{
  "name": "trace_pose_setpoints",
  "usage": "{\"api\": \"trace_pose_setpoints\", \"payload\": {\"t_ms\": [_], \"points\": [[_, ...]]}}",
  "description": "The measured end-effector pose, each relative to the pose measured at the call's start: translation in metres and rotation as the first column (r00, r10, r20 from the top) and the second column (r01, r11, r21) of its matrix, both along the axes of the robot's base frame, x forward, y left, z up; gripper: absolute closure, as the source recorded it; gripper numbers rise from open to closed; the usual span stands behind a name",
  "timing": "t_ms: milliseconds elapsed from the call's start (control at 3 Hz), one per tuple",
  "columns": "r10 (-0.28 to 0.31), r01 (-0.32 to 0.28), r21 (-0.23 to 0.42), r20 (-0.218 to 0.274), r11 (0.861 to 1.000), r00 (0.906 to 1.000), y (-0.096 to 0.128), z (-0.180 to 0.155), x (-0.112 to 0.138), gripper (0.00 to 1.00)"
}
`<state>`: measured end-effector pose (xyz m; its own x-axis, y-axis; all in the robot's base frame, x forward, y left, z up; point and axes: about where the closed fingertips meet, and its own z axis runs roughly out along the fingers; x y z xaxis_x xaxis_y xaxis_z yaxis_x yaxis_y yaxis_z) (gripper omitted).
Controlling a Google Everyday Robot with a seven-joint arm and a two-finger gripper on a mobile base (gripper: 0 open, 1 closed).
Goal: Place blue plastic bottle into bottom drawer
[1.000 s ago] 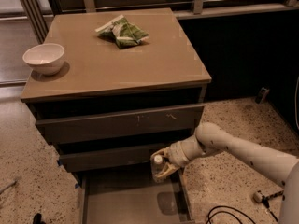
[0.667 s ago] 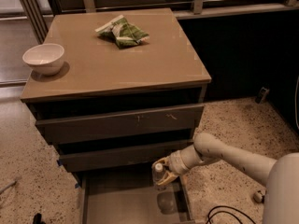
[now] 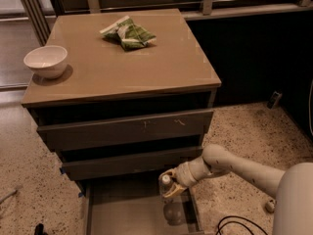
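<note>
The bottom drawer [image 3: 112,214] is pulled out below the two upper drawers, its flat grey floor showing. My gripper [image 3: 171,185] reaches in from the right over the drawer's right side and is shut on the blue plastic bottle [image 3: 167,189]. The clear bottle with its white cap stands roughly upright, low inside the drawer near the right wall. Its lower part shows faintly against the drawer floor; I cannot tell whether it touches the floor.
A white bowl [image 3: 46,60] sits at the cabinet top's left edge and a green snack bag [image 3: 128,33] lies at the back middle. The two upper drawers [image 3: 127,131] are slightly out. Black cables [image 3: 234,225] lie on the speckled floor at the right.
My gripper has moved down and a little left with the bottle, lowering it into the open bottom drawer.
</note>
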<state>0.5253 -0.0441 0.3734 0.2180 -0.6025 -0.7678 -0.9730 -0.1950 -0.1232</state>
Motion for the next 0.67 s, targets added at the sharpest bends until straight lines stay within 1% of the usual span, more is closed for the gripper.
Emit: {"api": "trace_pose_setpoints", "payload": {"t_ms": [333, 667], "points": [[-0.017, 0.016, 0.039, 0.021, 0.999, 0.9996, 0.0062, -0.0347, -0.0097, 1.00], [-0.017, 0.016, 0.039, 0.021, 0.999, 0.9996, 0.0062, -0.0348, -0.0097, 1.00]]}}
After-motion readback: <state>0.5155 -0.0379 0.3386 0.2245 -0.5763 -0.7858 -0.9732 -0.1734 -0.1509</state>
